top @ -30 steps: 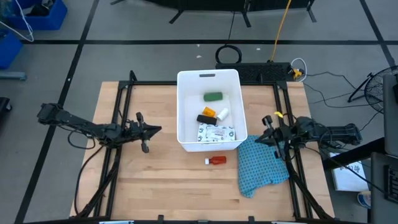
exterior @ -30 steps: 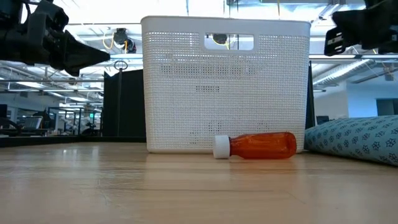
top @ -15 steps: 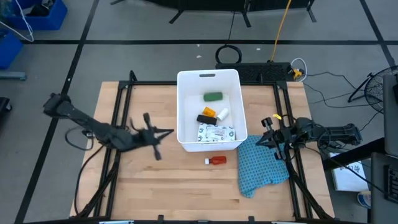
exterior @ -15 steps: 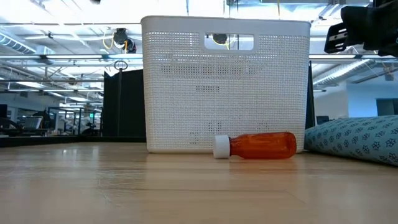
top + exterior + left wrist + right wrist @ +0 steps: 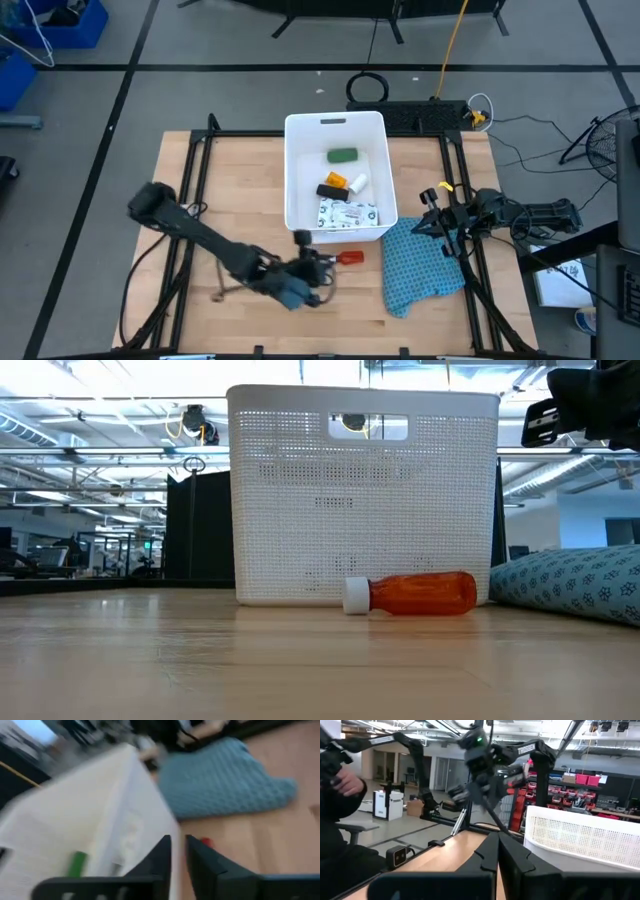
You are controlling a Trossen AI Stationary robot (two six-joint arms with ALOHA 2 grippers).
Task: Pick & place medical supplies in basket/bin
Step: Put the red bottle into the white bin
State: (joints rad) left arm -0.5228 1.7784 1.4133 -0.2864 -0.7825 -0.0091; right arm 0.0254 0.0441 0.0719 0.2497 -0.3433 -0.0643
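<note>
Left pincer (image 5: 322, 262) is moving well above the surface (image 5: 250, 190), just beside the small red bottle (image 5: 349, 258); fingers close to pressed together in its wrist view, narrow gap, gripping nothing. That view is smeared. Bottle lies on its side in front of the white tub (image 5: 300, 180), touching or nearly so, can't tell which. Tub holds the green bar (image 5: 342, 155), black block (image 5: 331, 192), orange piece (image 5: 336, 180), small white bottle (image 5: 357, 183), white-green flat packet (image 5: 347, 213). Right pincer (image 5: 428, 212) waits at the surface's right edge above the patterned cloth (image 5: 420, 265), fingers together. Low view shows no left arm.
</note>
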